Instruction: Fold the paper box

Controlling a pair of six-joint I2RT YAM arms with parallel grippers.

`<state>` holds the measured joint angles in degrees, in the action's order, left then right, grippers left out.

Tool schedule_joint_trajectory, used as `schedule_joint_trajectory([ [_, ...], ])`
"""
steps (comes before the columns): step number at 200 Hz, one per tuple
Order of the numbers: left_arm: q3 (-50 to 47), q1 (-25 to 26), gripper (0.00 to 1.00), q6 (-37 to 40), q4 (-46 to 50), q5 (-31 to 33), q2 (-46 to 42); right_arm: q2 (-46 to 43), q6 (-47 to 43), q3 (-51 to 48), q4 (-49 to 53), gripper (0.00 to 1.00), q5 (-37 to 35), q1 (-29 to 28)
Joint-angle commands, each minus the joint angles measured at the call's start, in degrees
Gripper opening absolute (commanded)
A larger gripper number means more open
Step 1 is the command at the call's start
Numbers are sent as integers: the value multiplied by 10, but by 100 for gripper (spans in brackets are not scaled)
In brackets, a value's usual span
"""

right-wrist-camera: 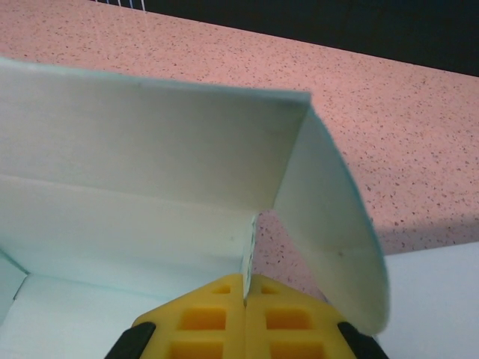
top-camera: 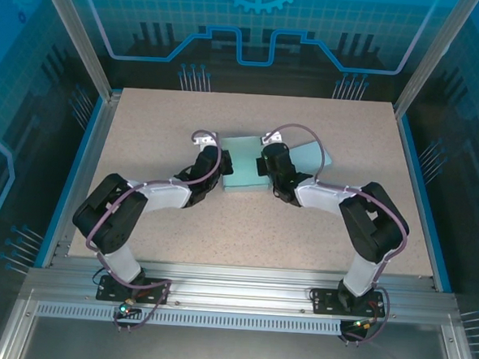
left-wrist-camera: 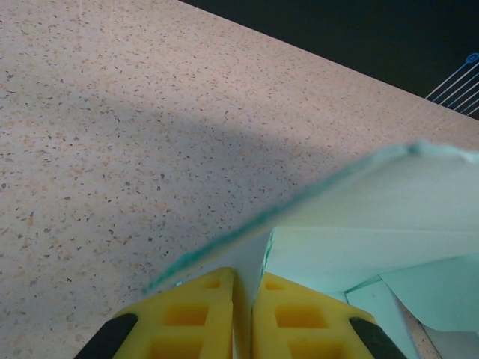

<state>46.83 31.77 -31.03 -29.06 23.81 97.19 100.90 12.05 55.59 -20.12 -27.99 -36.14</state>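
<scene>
The paper box [top-camera: 242,170] is a pale teal sheet, partly folded, lying at the middle of the speckled table. My left gripper [top-camera: 222,164] is at its left edge. In the left wrist view the yellow fingers [left-wrist-camera: 202,314] of the left gripper [left-wrist-camera: 245,275] are nearly shut around a thin upright flap of the box [left-wrist-camera: 374,217]. My right gripper [top-camera: 265,163] is at the box's right side. Seen from the right wrist, the right gripper [right-wrist-camera: 245,278] pinches the edge of a raised wall of the box [right-wrist-camera: 150,134], and a side flap [right-wrist-camera: 329,217] curls off to the right.
The beige speckled table [top-camera: 186,119] is bordered by blue rails [top-camera: 82,162] and metal frame posts. Bare tabletop lies on all sides of the box but the right. The two arms' elbows [top-camera: 107,212] stand near the front edge.
</scene>
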Motion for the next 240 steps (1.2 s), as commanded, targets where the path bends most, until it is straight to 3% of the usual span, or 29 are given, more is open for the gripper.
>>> schedule_joint_trajectory([
  [1,-36,33,12,21,-124,-61,15,-14,7,-24,-29,0,65,-40],
  [176,-151,37,11,16,-204,-62,52,-27,17,-139,-73,0,58,-58],
  [240,-149,36,11,7,-216,-77,63,-48,94,-106,-31,1,78,-60],
])
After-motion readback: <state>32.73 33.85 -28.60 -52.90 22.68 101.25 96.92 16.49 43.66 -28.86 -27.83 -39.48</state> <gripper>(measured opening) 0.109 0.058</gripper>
